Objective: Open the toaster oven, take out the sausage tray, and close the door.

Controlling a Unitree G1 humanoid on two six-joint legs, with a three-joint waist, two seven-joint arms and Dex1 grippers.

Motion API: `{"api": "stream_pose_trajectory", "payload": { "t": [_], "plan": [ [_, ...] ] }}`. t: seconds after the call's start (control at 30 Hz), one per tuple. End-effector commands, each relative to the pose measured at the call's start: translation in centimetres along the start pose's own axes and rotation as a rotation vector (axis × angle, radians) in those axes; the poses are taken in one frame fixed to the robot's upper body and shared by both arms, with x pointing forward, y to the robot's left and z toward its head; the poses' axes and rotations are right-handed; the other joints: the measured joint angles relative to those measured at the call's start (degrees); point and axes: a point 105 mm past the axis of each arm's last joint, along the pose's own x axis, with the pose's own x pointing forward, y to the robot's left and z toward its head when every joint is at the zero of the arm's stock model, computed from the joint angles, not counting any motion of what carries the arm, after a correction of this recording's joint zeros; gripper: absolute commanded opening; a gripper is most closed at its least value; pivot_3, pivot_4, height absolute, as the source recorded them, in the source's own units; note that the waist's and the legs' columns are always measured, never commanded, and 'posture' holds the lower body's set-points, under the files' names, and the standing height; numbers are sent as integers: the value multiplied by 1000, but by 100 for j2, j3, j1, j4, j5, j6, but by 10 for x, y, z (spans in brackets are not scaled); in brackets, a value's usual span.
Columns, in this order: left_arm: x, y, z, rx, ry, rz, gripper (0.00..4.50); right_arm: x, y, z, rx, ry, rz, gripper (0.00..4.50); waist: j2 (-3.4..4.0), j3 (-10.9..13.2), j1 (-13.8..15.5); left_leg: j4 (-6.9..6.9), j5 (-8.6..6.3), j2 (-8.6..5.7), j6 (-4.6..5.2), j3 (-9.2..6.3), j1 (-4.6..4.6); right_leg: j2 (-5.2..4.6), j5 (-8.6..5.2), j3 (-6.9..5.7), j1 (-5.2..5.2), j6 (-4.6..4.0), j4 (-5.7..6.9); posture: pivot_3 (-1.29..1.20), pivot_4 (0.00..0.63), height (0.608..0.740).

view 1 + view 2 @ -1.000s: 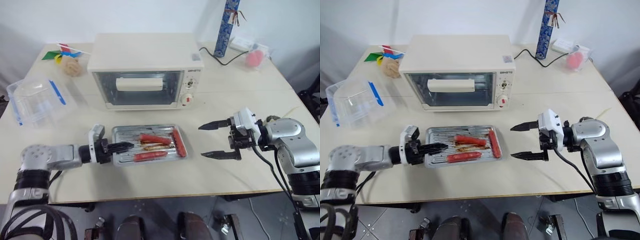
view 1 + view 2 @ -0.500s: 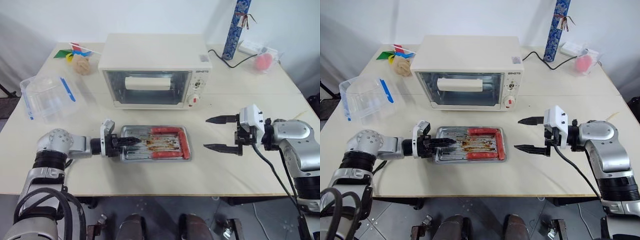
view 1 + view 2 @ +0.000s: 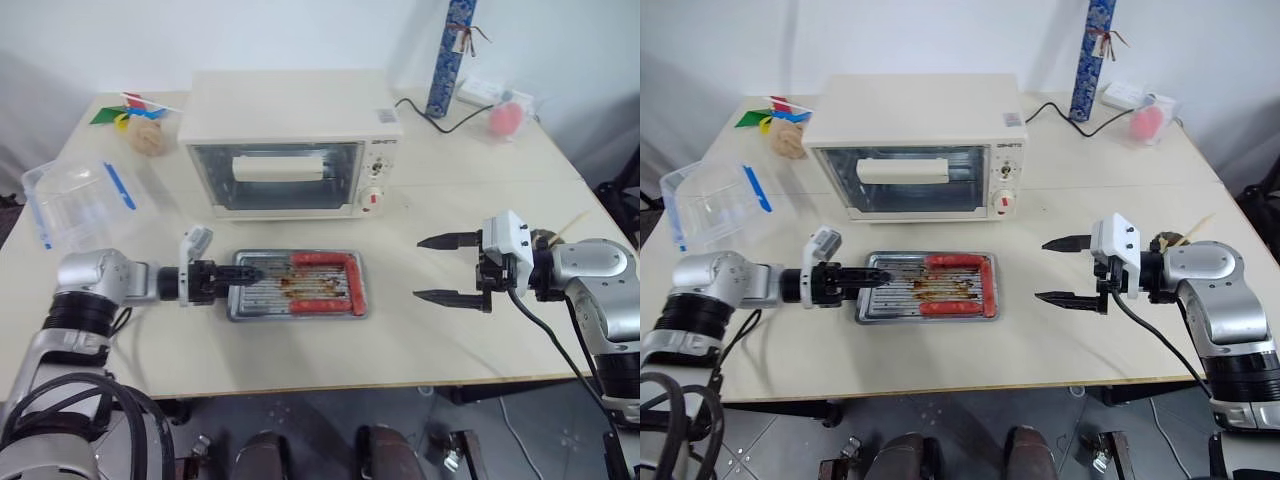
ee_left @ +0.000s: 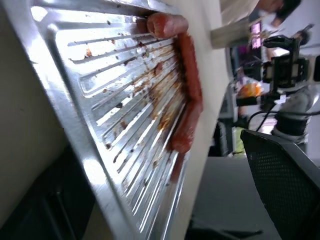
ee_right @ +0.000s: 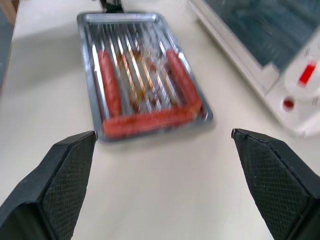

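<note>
Tray: the shallow silver metal sausage tray [image 3: 928, 287] lies on the table before the cream-white toaster oven [image 3: 915, 145].
Left gripper [image 3: 868, 279]: mine, spread at the tray's left rim.
Right gripper [image 3: 1057, 270]: spread, well apart from the tray.

We see small dark lettering at the top of the control panel on the toaster oven [image 3: 910, 140], above its knobs, but we cannot make out the letters.
</note>
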Motion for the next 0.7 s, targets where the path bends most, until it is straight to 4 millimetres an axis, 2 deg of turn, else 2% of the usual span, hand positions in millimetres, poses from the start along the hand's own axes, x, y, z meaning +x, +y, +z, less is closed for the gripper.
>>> {"api": "stream_pose_trajectory", "payload": {
  "t": [0.03,0.13,0.23,0.3,0.5,0.63,0.7],
  "plan": [
    [-26,15,10,215,-68,128,4495,4,-4,8,-48,-19,19,4500,1,1,-20,-2,0,1,-1,1,0,1,0,0,-1,0,1,0,150,740],
    [-42,7,28,515,-214,120,4495,6,-7,8,-59,-20,26,4500,-6,10,-21,1,0,7,-1,9,-9,0,1,4,-15,-1,0,0,150,740],
    [-52,4,33,784,-308,160,4495,6,-8,7,-64,-17,32,4500,-13,14,23,8,-4,6,2,4,-29,-1,1,-3,-25,-2,-3,0,150,740],
    [-59,-1,29,920,-360,167,4495,6,-7,5,-66,-12,34,4500,-13,14,53,9,-9,0,9,3,-32,-12,4,-8,-25,3,-6,0,150,740],
    [-65,7,1,999,-296,154,4495,8,-2,-7,-54,12,20,4500,-13,14,127,13,-20,-6,19,10,-35,-18,7,-16,-25,10,-11,0,150,740],
    [-66,12,0,986,-357,198,4495,8,0,-18,-54,43,-50,4500,-13,14,152,13,-20,-6,20,12,-35,-19,7,-16,-25,10,-12,0,150,740],
    [-66,12,-4,986,-374,196,4495,7,1,-18,-41,16,-125,4500,-13,14,155,13,-20,-5,20,9,-35,-19,7,-17,-25,10,-9,0,150,740]
  ]
}}
